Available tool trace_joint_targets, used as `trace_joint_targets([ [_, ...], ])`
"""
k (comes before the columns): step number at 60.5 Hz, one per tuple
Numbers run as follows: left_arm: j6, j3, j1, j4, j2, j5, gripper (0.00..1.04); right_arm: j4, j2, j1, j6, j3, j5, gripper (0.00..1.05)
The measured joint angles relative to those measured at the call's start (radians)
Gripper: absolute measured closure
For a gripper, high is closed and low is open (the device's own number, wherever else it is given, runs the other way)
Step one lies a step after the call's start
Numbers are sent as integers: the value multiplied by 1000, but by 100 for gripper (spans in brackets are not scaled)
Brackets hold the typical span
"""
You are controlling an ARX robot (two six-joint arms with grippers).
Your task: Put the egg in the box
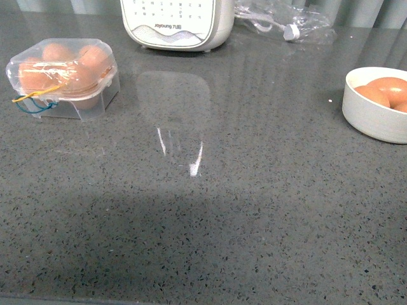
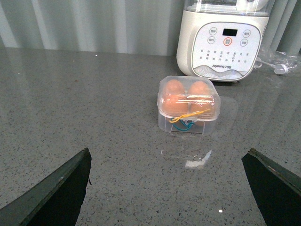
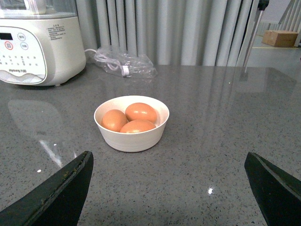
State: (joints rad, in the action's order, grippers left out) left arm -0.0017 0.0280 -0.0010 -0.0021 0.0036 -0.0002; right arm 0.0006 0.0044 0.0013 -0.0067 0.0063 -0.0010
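While neither arm shows in your front view, both wrist views catch their own hands: the left hand [image 2: 167,188] is spread wide with nothing between its dark fingers [image 2: 56,190], and the right hand [image 3: 169,188] is likewise released and empty.

The box [image 1: 62,77] sits at the far left of the grey table [image 1: 210,216], lid closed. Brown eggs fill it — you can count several through the clear plastic, though not exactly. A yellow band and a blue band [image 1: 28,101] hang at its front edge. From the left wrist, the box [image 2: 189,104] lies ahead of the hand, well apart from the fingers.

The bowl [image 1: 375,114] stands at the far right of the table, well apart from the box. It holds three eggs; the topmost egg [image 3: 140,112] rests against the other two. The bowl is ahead of the right hand, not touched by it.

A white appliance [image 1: 177,24] stands at the back of the table, just behind and to the right of the box. A clear bag [image 1: 283,22] with a cable lies beside it.
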Motion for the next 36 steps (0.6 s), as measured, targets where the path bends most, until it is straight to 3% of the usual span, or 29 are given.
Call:
trace_joint_targets([
  [36, 0, 0, 0, 0, 0, 0, 7, 0, 0, 0, 0, 0, 0, 7],
])
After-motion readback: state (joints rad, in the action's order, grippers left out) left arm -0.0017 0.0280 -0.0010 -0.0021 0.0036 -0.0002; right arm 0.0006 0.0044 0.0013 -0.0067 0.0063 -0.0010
